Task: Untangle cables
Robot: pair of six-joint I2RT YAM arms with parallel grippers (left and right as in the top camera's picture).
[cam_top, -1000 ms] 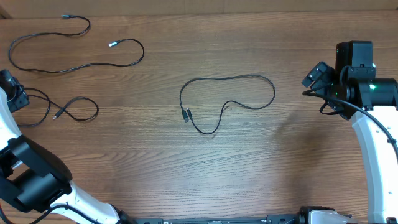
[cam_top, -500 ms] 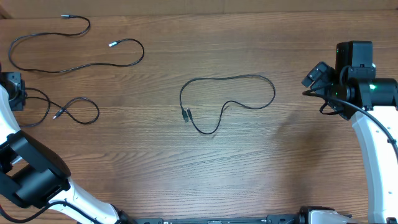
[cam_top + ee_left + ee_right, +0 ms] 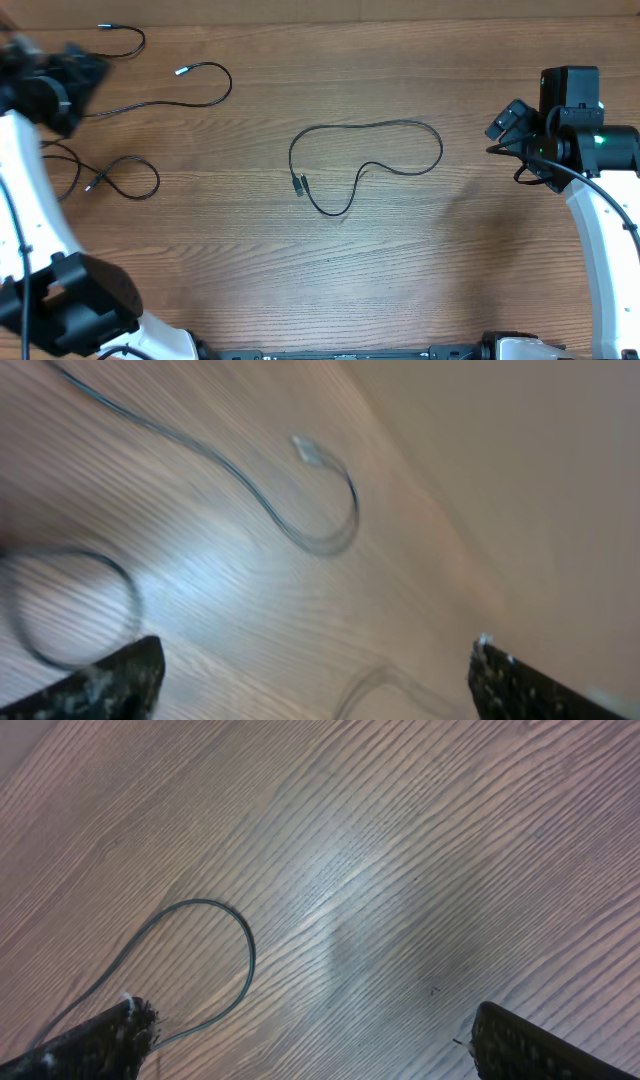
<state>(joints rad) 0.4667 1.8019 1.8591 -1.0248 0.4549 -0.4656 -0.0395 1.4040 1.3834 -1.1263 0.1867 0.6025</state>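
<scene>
While each pincer stands spread wide and grips nothing, three cables lie loose on the bench.
Bent up along the far-left edge, the left arm carries the blurred left pincer over the long cable, which trails off to its right. The small looped cable lies nearer that arm's base. Between both pincers, the middle cable forms an open, unknotted loop. The right arm holds the right pincer near its right end, with nothing between.
</scene>
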